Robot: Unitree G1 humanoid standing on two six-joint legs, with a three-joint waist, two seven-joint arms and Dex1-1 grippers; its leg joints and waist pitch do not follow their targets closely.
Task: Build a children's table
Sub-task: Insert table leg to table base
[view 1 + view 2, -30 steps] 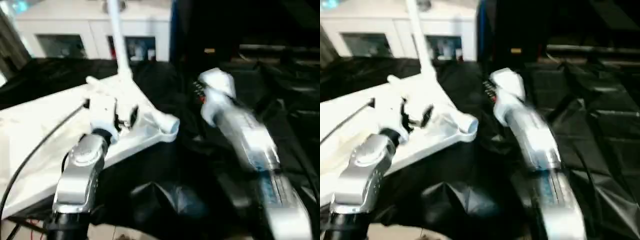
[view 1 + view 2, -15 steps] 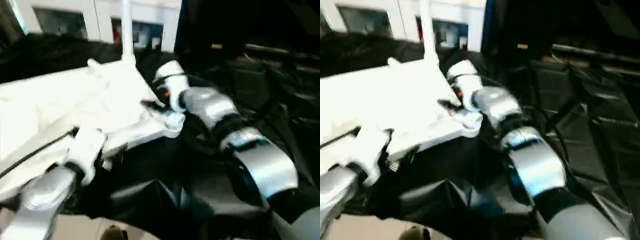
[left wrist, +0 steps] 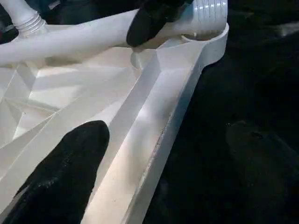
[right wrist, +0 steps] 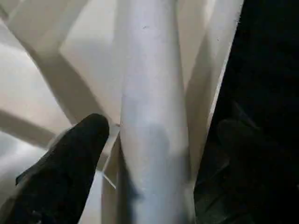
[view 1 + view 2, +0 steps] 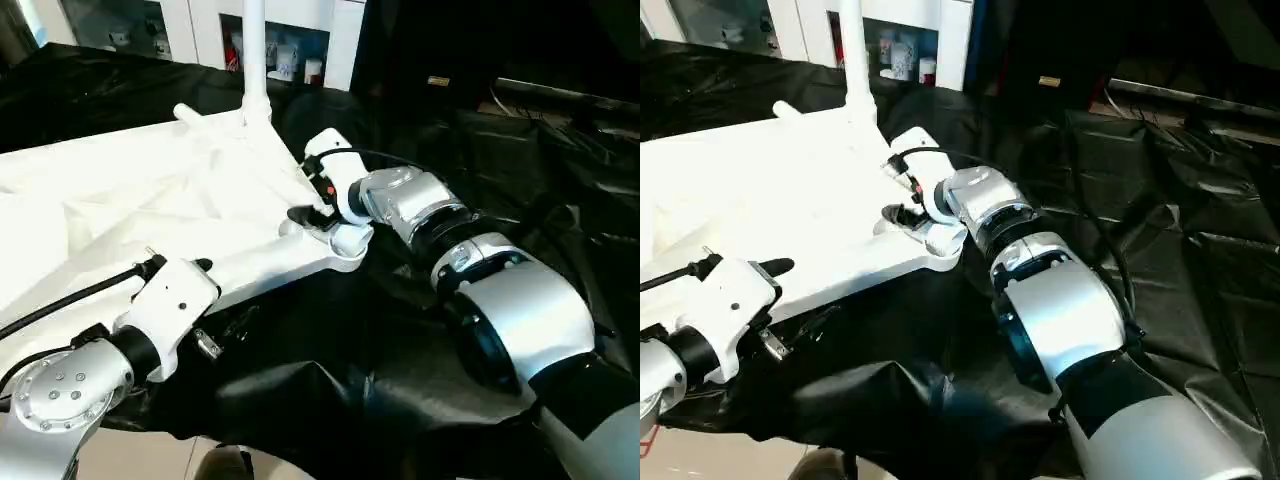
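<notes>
The children's table top (image 5: 110,200) lies upside down on black cloth, its ribbed underside up. One white leg (image 5: 255,50) stands upright in the far corner socket. A second leg (image 3: 84,39) lies across the underside, its end at the near right corner socket (image 5: 347,240). My right gripper (image 5: 312,205) is at that socket, open, its fingers (image 4: 70,158) either side of the lying leg (image 4: 149,116). My left gripper (image 5: 175,266) hovers open over the top's near edge, with nothing between its fingers (image 3: 60,172).
Black cloth (image 5: 520,150) covers the work surface and drapes over its front. A white cabinet with glass doors (image 5: 290,50) stands behind. A black cable (image 5: 60,305) runs from my left arm. Pale floor (image 5: 130,462) shows at the bottom.
The camera has tilted down. My right arm has swung left from over the black cloth to the near right corner socket. My left gripper has drawn back to the top's near edge.
</notes>
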